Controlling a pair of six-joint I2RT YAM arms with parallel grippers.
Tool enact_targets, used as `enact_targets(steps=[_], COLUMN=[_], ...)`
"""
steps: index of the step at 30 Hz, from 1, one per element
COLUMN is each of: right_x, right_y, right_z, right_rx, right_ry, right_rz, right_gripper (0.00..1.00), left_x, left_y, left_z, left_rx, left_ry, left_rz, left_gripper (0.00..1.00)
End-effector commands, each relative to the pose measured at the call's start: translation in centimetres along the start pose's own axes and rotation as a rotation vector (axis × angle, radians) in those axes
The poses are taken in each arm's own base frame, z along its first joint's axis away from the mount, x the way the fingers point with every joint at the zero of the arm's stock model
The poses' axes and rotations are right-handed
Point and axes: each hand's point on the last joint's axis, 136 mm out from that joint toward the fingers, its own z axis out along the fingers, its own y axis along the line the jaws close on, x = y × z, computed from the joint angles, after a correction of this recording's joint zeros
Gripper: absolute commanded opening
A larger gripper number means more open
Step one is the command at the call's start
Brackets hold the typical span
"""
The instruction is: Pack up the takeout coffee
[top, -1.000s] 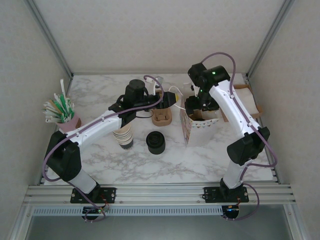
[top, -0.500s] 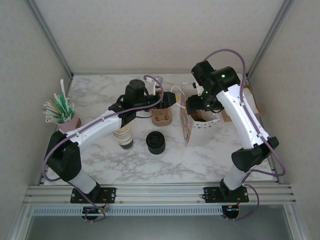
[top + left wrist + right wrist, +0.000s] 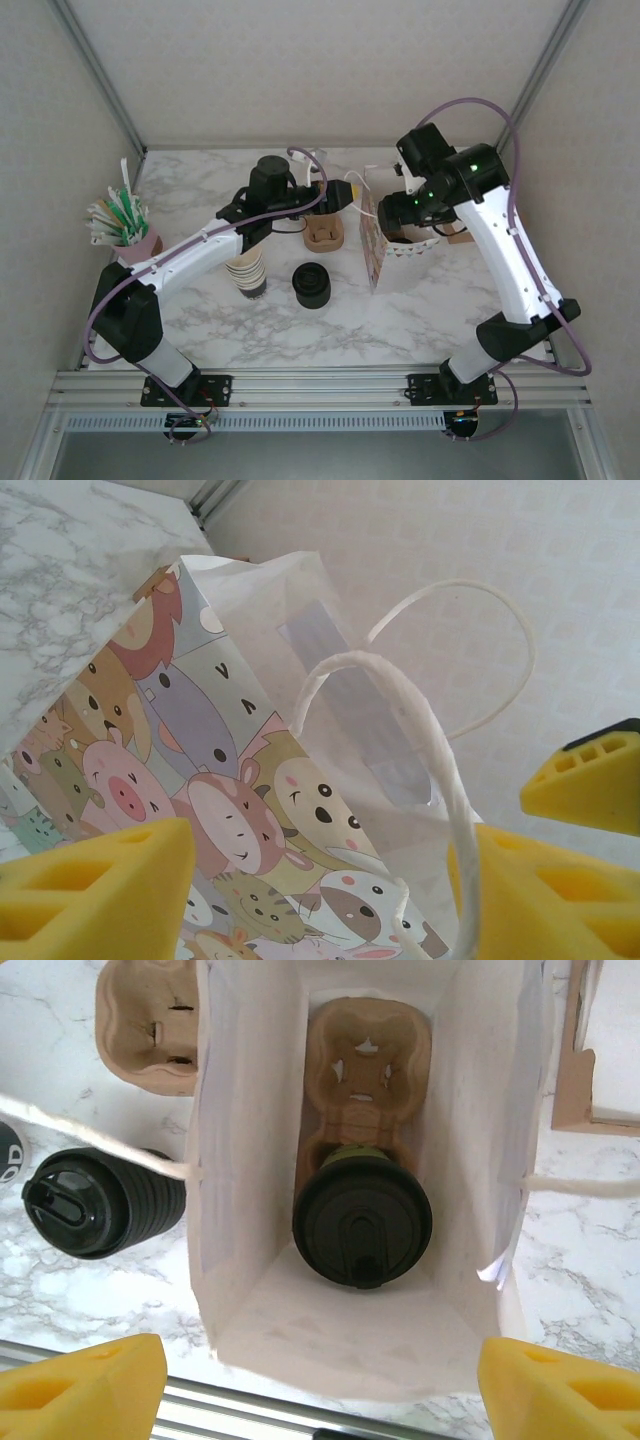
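Olive-green paper cup with black lid (image 3: pixel 362 1222) sits in brown pulp carrier (image 3: pixel 365 1060) inside white cartoon-print paper bag (image 3: pixel 250 1110). Right claw (image 3: pixel 320 1385) wide, empty, above bag mouth. Left claw (image 3: pixel 320 880) wide, straddling white string handle (image 3: pixel 400 695), not pinching. Risk: snagged handle tips bag, cup topples.

The left arm (image 3: pixel 195 252) stretches from the near edge forward and to the right, its forearm low and close to level. The left gripper (image 3: pixel 347 194) points right. In the wrist view its yellow fingers (image 3: pixel 95 895) stand well apart. The right arm (image 3: pixel 512 262) bends at an elbow (image 3: pixel 520 335) far out to the right, then slants up and back to the left. The right gripper (image 3: pixel 398 208) seems to point down, though the wrist partly hides it from above. Its fingers (image 3: pixel 80 1390) are spread wide.
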Motion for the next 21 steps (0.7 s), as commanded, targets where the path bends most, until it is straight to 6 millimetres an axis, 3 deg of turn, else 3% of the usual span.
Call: enact_targets(steps=[1, 13, 21], right_x=[1.4, 3.3, 5.3], right_y=[-0.2, -0.7, -1.0], right_z=[-1.5, -5.1, -6.1], right_rx=[0.002, -0.037, -0.07], right_ry=[-0.012, -0.136, -0.177], right_rz=[0.004, 0.024, 0.046], right_gripper=[0.81, 0.77, 0.74], left_x=[-1.3, -1.7, -2.0], left_y=[-1.3, -2.5, -3.3], left_z=[-0.5, -1.7, -3.1], left_rx=[0.016, 0.013, -0.003], left_ry=[-0.031, -0.056, -0.086], left_rz=[0.026, 0.052, 0.075], left_gripper=[0.68, 0.8, 0.93])
